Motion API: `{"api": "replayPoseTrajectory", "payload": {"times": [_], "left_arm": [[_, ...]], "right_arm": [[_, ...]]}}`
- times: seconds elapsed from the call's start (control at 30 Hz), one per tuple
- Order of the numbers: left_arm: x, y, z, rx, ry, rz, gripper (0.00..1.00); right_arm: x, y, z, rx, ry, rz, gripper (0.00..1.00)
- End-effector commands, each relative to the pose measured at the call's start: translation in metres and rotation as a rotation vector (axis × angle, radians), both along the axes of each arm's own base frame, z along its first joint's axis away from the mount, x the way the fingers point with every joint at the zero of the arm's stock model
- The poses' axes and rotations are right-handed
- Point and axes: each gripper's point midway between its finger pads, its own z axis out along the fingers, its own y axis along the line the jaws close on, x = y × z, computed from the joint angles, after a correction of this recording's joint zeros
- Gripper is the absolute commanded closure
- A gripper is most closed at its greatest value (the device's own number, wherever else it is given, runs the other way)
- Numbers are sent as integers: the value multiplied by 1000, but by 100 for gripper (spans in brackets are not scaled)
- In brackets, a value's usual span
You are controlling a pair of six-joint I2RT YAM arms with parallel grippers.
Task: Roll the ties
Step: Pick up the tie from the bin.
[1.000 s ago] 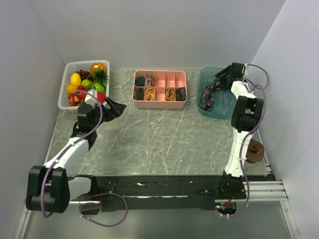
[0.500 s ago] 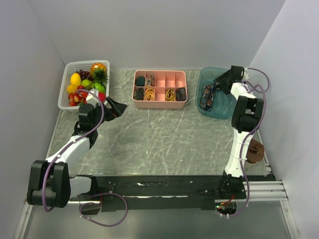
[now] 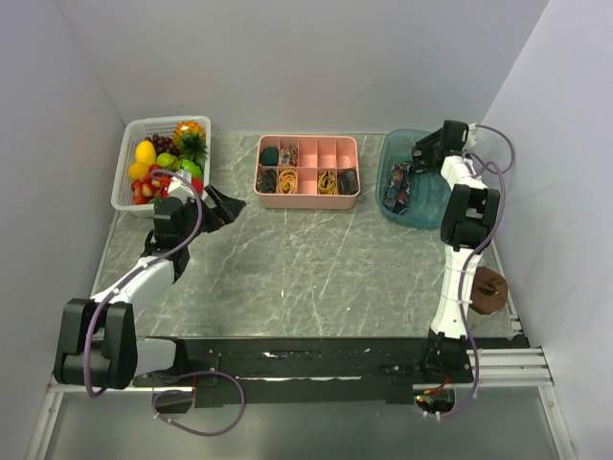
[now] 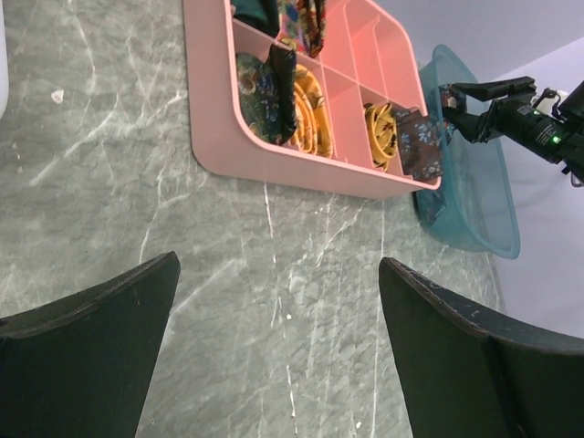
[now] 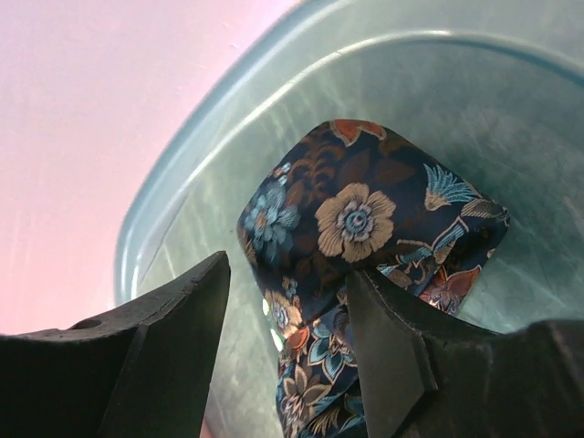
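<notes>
A dark navy tie (image 5: pixel 365 219) with tan, blue and reddish flowers lies bunched in the teal bin (image 5: pixel 182 192); from above it shows at the bin's left side (image 3: pixel 397 187). My right gripper (image 5: pixel 287 269) is down in the bin, open, its jaws straddling a fold of the tie; the right finger (image 5: pixel 392 347) touches the fabric and the left one stands a little apart. Rolled ties (image 3: pixel 348 179) sit in the pink tray (image 3: pixel 306 203). My left gripper (image 4: pixel 278 263) hangs open over bare table, left of the tray (image 4: pixel 219 137).
A white basket of fruit (image 3: pixel 123 172) stands at the back left, just behind the left arm. Yellow-orange bands (image 4: pixel 310 87) fill some tray compartments. A brown round object (image 3: pixel 488 290) sits at the table's right edge beside the right arm.
My right gripper's jaws have narrowed around the tie in the bin. The left arm has shifted slightly toward the tray, still open.
</notes>
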Motion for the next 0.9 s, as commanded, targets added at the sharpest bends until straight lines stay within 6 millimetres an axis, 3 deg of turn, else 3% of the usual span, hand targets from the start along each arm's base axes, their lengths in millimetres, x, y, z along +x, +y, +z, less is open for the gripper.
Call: {"api": "replayPoseTrajectory", "payload": {"times": [0.0, 0.1, 0.17, 0.2, 0.27, 0.3, 0.33, 0.37, 0.4, 0.47, 0.5, 0.57, 0.6, 0.67, 0.8, 0.87], "left_arm": [[11, -4, 26, -18, -86, -20, 4], [11, -4, 27, -19, -88, -16, 4], [12, -3, 28, -15, -86, -10, 4], [11, -2, 30, -12, -89, -8, 4], [12, 0, 30, -2, -87, 3, 4], [11, 1, 33, -1, -95, 6, 4], [11, 1, 34, 1, -97, 7, 4], [11, 2, 35, 3, -98, 11, 4], [10, 2, 39, -1, -106, 12, 4], [8, 1, 41, -3, -110, 9, 4], [7, 1, 44, -6, -118, 8, 4], [4, 0, 48, -11, -127, -2, 4], [1, -2, 53, -17, -142, -17, 4], [-5, -5, 56, -27, -152, -37, 4], [-22, -10, 76, -40, -213, -77, 4], [-27, -8, 78, -38, -214, -71, 4]], "right_arm": [[12, -8, 8, 30, -21, -44, 39], [18, -6, 3, 62, -29, -43, 45], [23, 0, 4, 94, -59, -25, 61], [25, 4, 3, 107, -73, -9, 79], [24, 11, 2, 133, -84, 18, 96], [27, 12, 18, 130, -134, 30, 100], [22, 13, 13, 133, -126, 33, 100], [22, 14, 21, 126, -151, 37, 100], [22, 14, 47, 109, -201, 47, 100], [14, 14, 59, 93, -215, 53, 100], [10, 16, 91, 75, -263, 68, 100], [1, 19, 112, 63, -297, 84, 100], [-7, 22, 151, 52, -362, 93, 100], [-21, 28, 170, 48, -408, 105, 100], [-65, 47, 250, 26, -549, 154, 100], [-81, 60, 275, 12, -585, 191, 100]]}}
